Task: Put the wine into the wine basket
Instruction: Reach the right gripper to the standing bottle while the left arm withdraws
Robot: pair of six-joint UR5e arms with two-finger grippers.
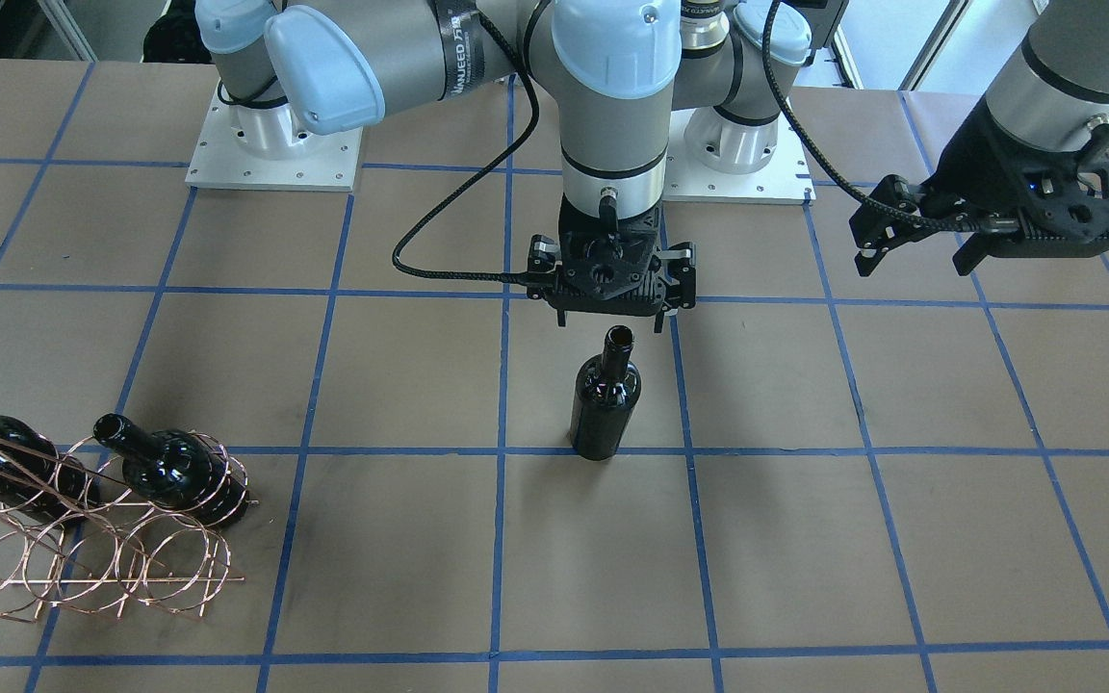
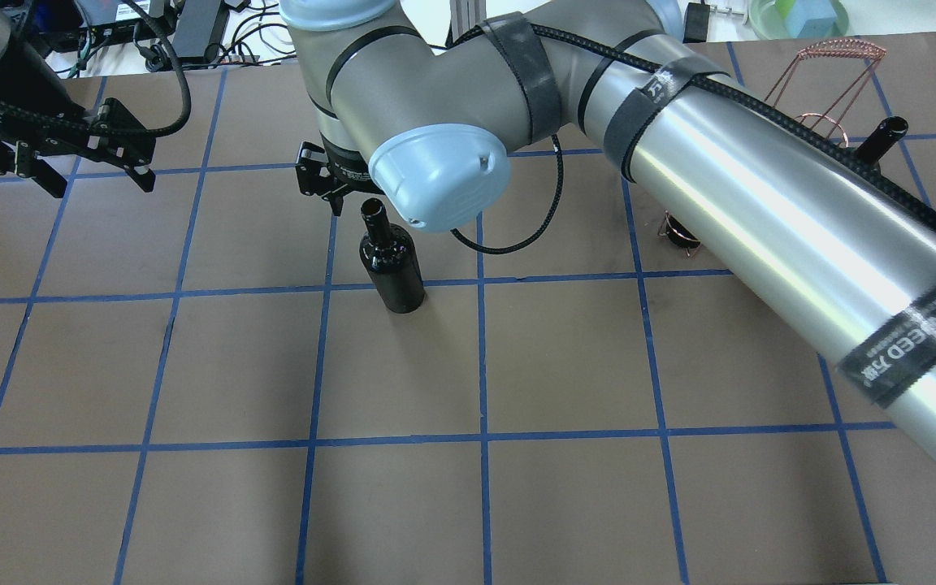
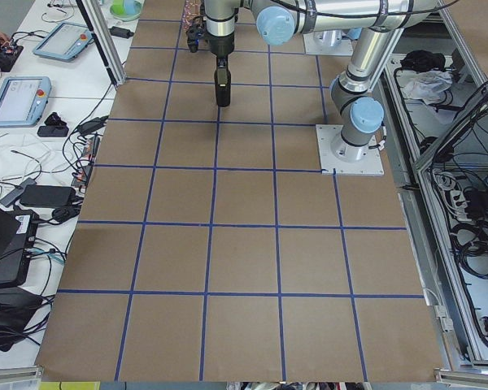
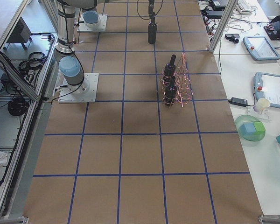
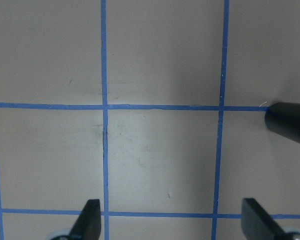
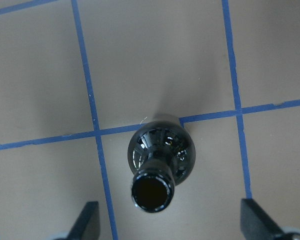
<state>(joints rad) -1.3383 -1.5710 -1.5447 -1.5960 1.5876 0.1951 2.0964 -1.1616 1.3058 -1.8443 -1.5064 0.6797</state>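
Basket (image 1: 83, 549): rose-gold wire rings, running off the front view's left edge. Overhead it is lying mostly hidden behind the right arm (image 2: 760, 219), with only its handle (image 2: 838, 49) and one dark neck showing. Only the front and right-side views are showing two spare bottles (image 1: 179, 469) lying in its rings. Right gripper (image 6: 172, 222): half covered by the arm's joint overhead; its wrist view is showing fingers spread wide, gripping nothing, hanging just above the bottle (image 6: 160, 162). Bottle: glossy black, unlabelled, open-mouthed, standing upright mid-table (image 1: 805, 539), well apart from basket. Left gripper (image 5: 172, 217): likewise gaping and empty, hovering off to the side; a dark shape cut off at its view's right edge is too partial to name.
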